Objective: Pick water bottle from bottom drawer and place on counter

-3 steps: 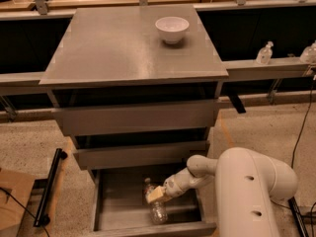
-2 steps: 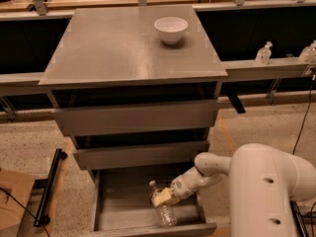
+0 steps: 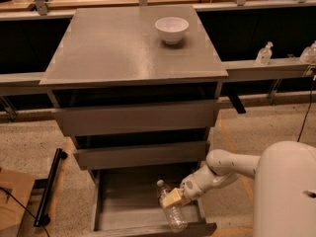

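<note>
The water bottle (image 3: pixel 176 216) is a small clear crinkled bottle, tilted with its cap up-left, just above the open bottom drawer (image 3: pixel 123 204) near its front right. My gripper (image 3: pixel 172 199) reaches in from the right, and its tan fingers are closed around the bottle's middle. My white arm (image 3: pixel 224 167) runs back to my body at lower right. The grey counter (image 3: pixel 123 46) tops the cabinet above.
A white bowl (image 3: pixel 172 29) stands on the counter's far right part. The two upper drawers (image 3: pixel 138 117) stick out slightly above the bottom one. Pump bottles (image 3: pixel 264 53) stand on a ledge at right. A black bar (image 3: pixel 49 186) lies on the floor at left.
My gripper and the bottle have moved together to the right and a little toward the drawer's front; the bottle's cap end now shows above the fingers.
</note>
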`<state>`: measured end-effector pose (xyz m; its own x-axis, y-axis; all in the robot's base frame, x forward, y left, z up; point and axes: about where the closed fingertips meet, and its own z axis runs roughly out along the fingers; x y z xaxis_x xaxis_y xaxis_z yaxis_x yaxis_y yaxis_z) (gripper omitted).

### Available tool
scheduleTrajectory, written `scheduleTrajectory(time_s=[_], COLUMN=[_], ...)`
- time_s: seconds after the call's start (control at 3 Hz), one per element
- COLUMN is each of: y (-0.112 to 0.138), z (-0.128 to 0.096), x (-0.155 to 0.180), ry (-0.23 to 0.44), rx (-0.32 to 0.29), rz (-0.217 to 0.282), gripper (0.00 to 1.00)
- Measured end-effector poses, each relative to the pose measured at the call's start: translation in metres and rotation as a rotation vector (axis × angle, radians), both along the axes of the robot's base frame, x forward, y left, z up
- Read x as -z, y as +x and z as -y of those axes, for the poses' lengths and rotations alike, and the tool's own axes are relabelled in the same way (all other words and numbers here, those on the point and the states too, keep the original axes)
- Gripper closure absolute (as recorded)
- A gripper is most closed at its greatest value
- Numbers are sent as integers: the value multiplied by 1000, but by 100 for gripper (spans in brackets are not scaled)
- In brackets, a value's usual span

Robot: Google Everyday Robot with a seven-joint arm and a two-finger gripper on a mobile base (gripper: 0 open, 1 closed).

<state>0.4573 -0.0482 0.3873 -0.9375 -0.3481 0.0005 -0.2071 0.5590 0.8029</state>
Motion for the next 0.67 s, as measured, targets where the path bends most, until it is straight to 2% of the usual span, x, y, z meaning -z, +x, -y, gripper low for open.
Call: scheduleTrajectory(time_s=[0.33,0.67], y=[11,15], z=[5,18], x=[-15,-52], ry=[19,7], rx=[-32,-52], rz=[21,82], gripper=[100,100])
